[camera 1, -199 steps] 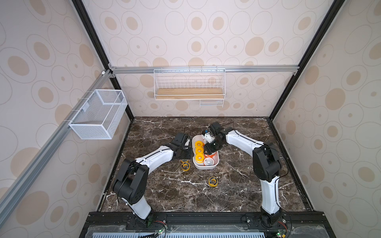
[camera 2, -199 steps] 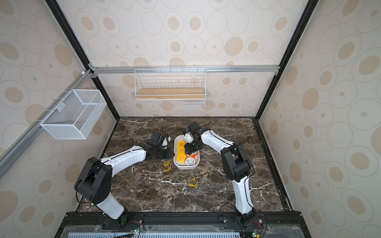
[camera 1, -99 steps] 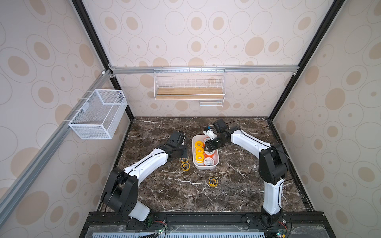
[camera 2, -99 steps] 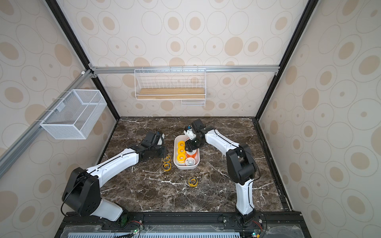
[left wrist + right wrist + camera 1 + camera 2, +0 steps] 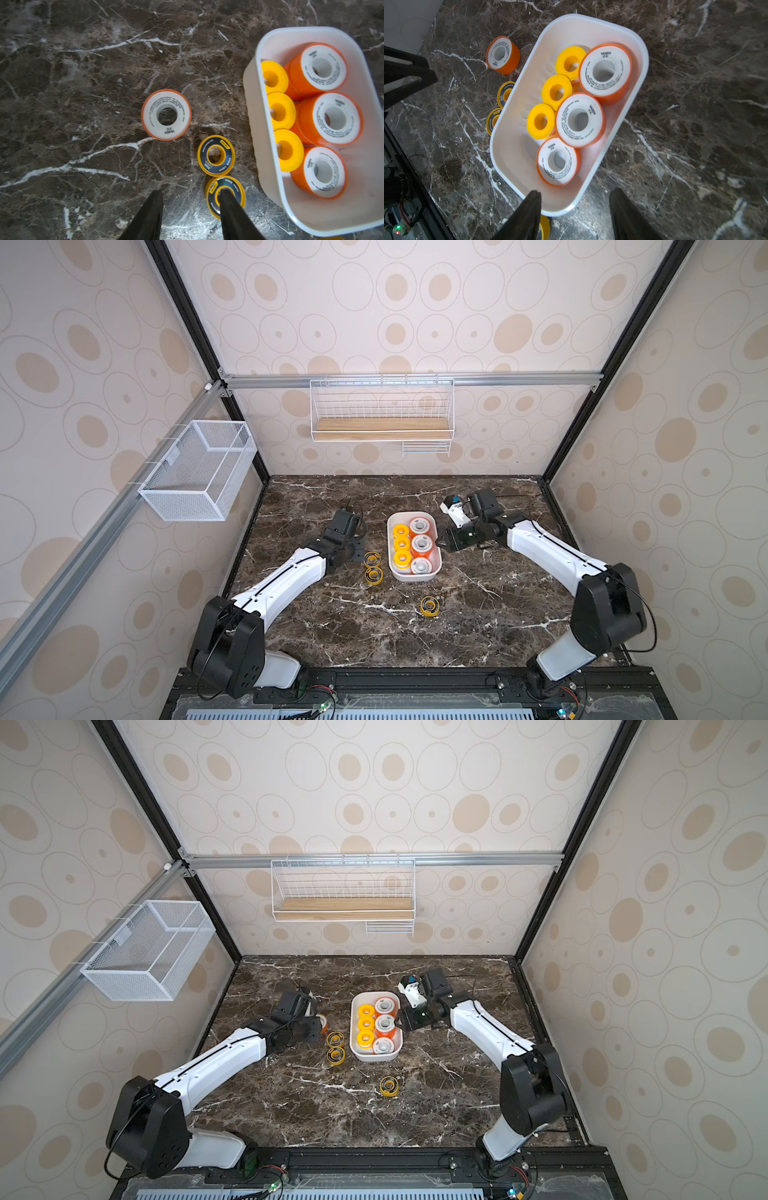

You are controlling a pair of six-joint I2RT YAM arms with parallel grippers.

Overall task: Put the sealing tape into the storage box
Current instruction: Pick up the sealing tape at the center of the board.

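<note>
Sealing tape (image 5: 591, 128) lies in the storage box (image 5: 517, 149) (six spools). Left gripper (image 5: 190, 192) hangs part-open and empty over a ringed spool (image 5: 228, 181). Right gripper (image 5: 575, 191) is part-open and empty too.

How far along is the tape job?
Done: the white plastic storage box shows three plain yellow spools and three orange spools. In hand: nothing; left gripper and right gripper are open. Left: one loose orange spool and three dark-faced yellow spools on the marble table.
</note>
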